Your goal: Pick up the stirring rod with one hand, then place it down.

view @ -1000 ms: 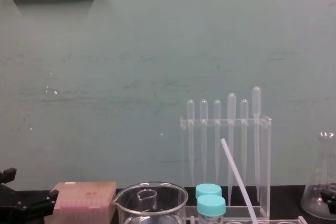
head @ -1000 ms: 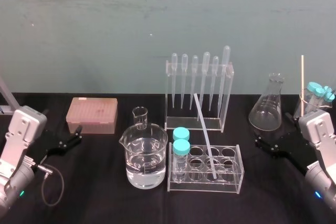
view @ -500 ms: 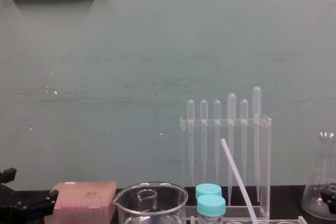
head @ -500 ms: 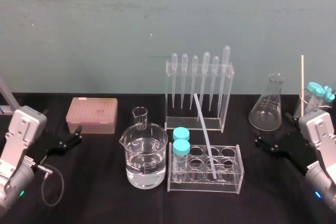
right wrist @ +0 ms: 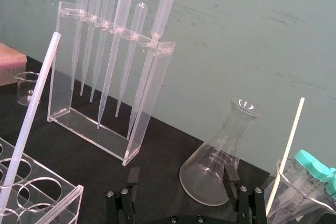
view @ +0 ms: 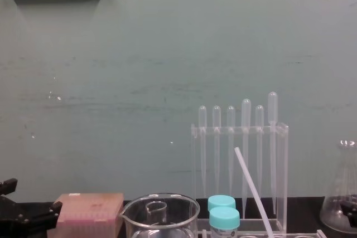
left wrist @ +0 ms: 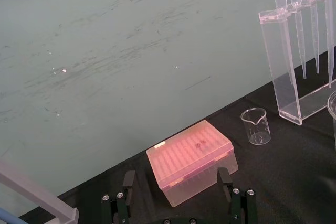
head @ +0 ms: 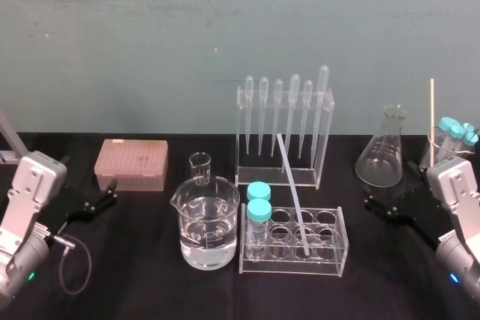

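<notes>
Against teal wall (head: 150, 35), black table (head: 150, 290), stirring rod (head: 293, 193)

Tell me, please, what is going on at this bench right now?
Nothing is being handled yet. The stirring rod leans in the test tube rack at centre, untouched. The left gripper sits open beside the pink tip box, and the right gripper sits open beside the conical flask; both are empty.
</notes>
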